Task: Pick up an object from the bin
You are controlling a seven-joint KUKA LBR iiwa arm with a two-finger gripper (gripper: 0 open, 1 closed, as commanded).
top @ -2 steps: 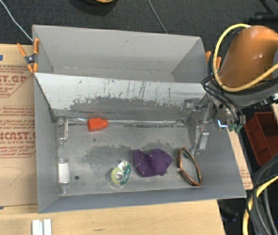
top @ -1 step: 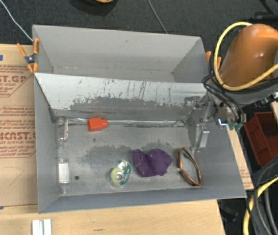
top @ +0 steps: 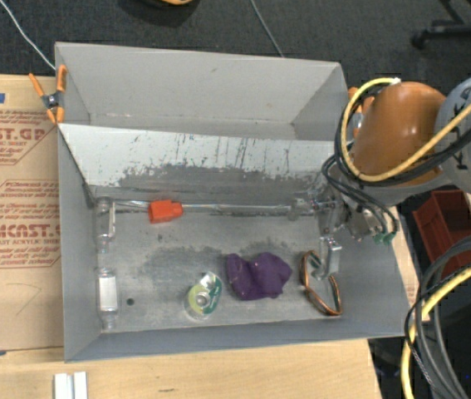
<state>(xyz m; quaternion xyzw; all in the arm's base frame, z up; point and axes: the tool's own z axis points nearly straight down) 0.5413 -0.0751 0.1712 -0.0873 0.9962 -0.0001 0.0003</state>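
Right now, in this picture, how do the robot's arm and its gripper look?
The arm is pale grey, with a rounded orange cover at its wrist. Yellow and black cables loop around the cover. The gripper is small, of bare silver metal.

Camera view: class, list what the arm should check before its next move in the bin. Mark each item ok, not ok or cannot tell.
1. Gripper is inside the bin, at its right end: ok.
2. A thing lies by it to pick, an orange-brown loop on the floor: ok.
3. Loop is apart from the purple cloth on its left: ok.
4. Gripper is centred over the loop: not ok, it sits at the loop's upper end.
5. Gripper touches the loop: cannot tell.
6. Room between loop and the bin's right wall: cannot tell.
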